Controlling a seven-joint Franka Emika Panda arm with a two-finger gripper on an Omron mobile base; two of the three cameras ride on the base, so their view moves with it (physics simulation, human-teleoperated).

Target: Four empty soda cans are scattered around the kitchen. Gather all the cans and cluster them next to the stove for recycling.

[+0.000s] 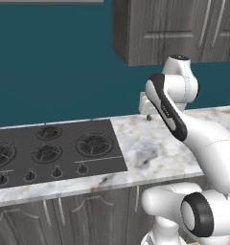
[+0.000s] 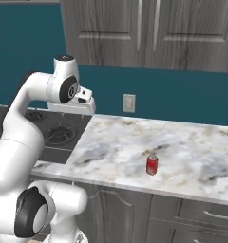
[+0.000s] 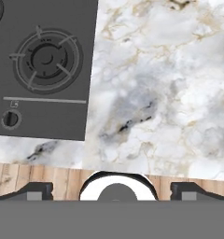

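Note:
One red soda can [image 2: 152,164] with a silver top stands upright on the marble counter [image 2: 173,142], near its front edge and well to the right of the stove [image 2: 56,130]. The dark grey stove [image 1: 54,148] with round black burners and a row of knobs lies at the left of the counter. My gripper [image 1: 148,114] hangs high above the counter beside the stove's right edge [image 3: 81,93], left of the can and well apart from it. In the hand view the gripper [image 3: 113,189] is open, its two fingertips [image 3: 37,189] set wide apart with nothing between them.
Grey wall cabinets [image 2: 144,33] hang above the counter against a teal wall with a white outlet [image 2: 129,103]. Lower cabinet doors [image 1: 64,215] run below the counter's front edge. Wooden floor [image 3: 39,175] lies beyond that edge. Bare marble [image 3: 170,93] stretches right of the stove.

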